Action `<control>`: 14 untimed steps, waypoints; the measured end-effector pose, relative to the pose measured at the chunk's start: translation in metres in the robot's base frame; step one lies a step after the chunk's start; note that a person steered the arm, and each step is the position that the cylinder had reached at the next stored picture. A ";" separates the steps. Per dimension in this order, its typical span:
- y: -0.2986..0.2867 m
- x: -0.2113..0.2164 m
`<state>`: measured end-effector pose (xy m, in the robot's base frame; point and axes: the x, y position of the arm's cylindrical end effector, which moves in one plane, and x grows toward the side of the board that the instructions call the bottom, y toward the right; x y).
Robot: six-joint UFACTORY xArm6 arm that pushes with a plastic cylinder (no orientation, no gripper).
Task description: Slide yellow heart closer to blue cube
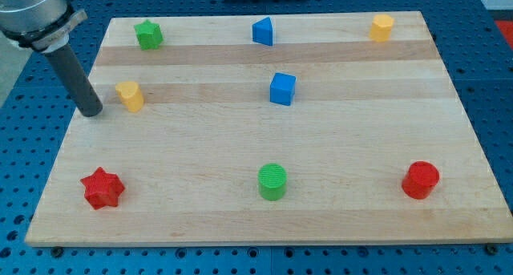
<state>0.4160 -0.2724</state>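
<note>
Take the blue cube [282, 89] as your reference; everything below is placed off it.

Nearest row, toward the view's bottom: green cylinder [272, 181] almost straight below the cube, red cylinder [420, 179] below and to the view's right, red star [102, 187] below and far to the view's left. All look like matte plastic; the green one has a ribbed top.

Middle row: the yellow heart [129, 95] sits well apart from the cube, to the view's left, at roughly the same height on the board. My tip [91, 112] is just beyond the heart on the side away from the cube, close to it; contact can't be confirmed. That placement makes sense: you'd push toward the view's right and the heart runs straight at the cube, nothing between them.

There's no claw on this rig, just a plain dark rod, so nothing to spread or pinch.

Far row, above the cube: blue triangular block [263, 31] nearly straight above, green star [148, 34] up-left, yellow hexagonal block [381, 26] up-right.

Wooden board [361, 139] is pale, smooth, striped grain: low friction, I'd guess.
</note>
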 end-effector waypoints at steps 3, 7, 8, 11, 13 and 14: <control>0.064 -0.022; 0.082 -0.072; 0.110 -0.072; 0.204 -0.068; 0.215 -0.068; 0.186 -0.082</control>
<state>0.3340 -0.0866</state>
